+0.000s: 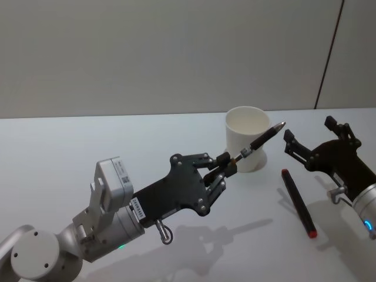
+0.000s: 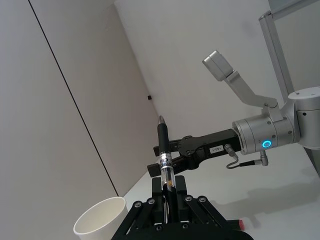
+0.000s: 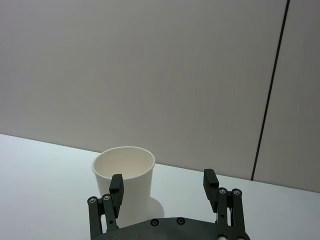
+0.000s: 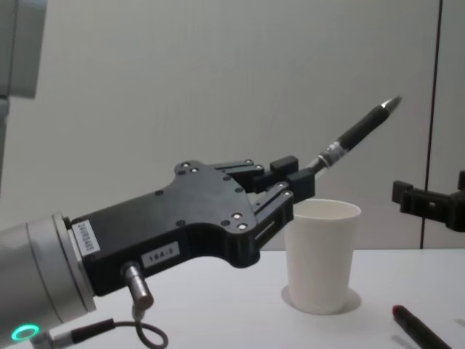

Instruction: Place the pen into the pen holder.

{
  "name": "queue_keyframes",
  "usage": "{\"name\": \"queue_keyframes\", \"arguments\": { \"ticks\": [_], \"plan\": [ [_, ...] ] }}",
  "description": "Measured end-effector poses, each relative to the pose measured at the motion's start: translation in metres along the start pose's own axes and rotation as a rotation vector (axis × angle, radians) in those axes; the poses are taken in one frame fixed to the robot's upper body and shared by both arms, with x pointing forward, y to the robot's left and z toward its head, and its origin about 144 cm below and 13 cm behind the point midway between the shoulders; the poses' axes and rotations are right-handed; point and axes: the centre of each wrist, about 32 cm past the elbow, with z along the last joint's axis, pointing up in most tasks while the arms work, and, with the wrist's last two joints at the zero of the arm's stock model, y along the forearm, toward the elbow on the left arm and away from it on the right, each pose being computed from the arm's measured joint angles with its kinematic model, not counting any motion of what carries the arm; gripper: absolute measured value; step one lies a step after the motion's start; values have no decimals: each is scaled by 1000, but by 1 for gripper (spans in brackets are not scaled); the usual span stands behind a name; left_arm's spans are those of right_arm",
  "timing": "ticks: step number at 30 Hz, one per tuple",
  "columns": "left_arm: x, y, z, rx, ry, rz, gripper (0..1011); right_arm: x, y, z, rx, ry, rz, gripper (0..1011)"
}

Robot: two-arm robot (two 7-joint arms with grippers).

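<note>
My left gripper (image 1: 230,163) is shut on the lower end of a black pen (image 1: 261,141) with a silver tip. It holds the pen raised off the table, slanting up and to the right, tip uppermost. The pen holder (image 1: 247,138), a white paper cup, stands upright just behind and beside the gripper. In the chest view the pen (image 4: 356,134) rises above the cup's rim (image 4: 323,209), with the left gripper (image 4: 294,182) at the cup's left side. My right gripper (image 1: 309,130) is open to the right of the cup, and in its wrist view the cup (image 3: 125,172) stands ahead of its spread fingers (image 3: 117,185).
A second black pen with red ends (image 1: 298,202) lies flat on the white table (image 1: 88,141), between the cup and my right arm. A plain wall stands behind the table's far edge.
</note>
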Motion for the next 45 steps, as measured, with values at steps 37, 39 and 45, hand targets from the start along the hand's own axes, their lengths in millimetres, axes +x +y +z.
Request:
{"name": "queue_keyframes", "arguments": {
  "ticks": [37,39,45],
  "plan": [
    [-1,-1,-1,0,3,-3,150,58,-50,16,-15,324,441,1002],
    [-1,-1,-1,0,3,-3,150,62,-52,16,-23,360,468,1001],
    [-1,-1,-1,0,3,-3,150,68,-56,17,-36,471,530,1001]
  ]
}}
